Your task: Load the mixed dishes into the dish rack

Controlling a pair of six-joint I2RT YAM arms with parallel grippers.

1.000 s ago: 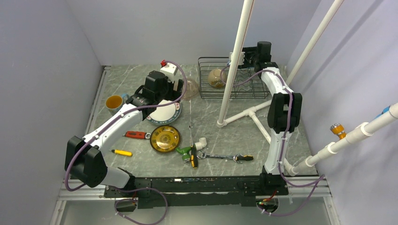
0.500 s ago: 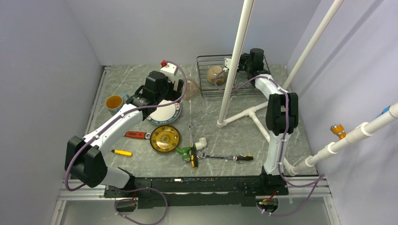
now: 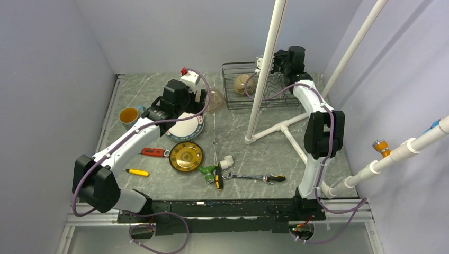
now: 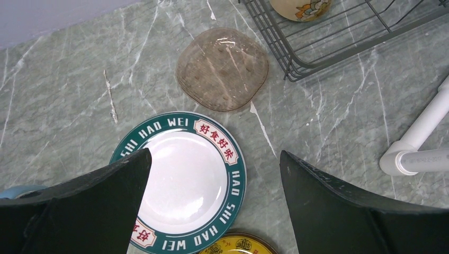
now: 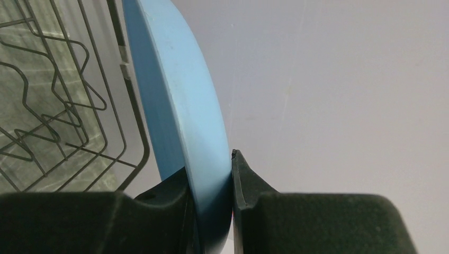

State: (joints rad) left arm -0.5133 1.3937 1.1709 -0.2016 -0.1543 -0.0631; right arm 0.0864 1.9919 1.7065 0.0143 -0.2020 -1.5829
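The right jaws, raised higher, clamp the light-blue plate (image 5: 174,90) on edge over the dish rack (image 3: 238,103) holding the whitish bowl (image 3: 243,84); left jaws gape above the green-rimmed plate (image 4: 185,180), with it, the yellow-centred plate (image 3: 186,156) and the teal mug (image 3: 128,115) left unloaded.

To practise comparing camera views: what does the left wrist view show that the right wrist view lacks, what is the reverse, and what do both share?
Only left wrist: the open left gripper over the green-rimmed white plate, a brownish glass bowl, another bowl, a white pipe. Only right wrist: the right gripper shut on the edge of the light-blue plate. Both: the black wires of the dish rack and the marbled table.
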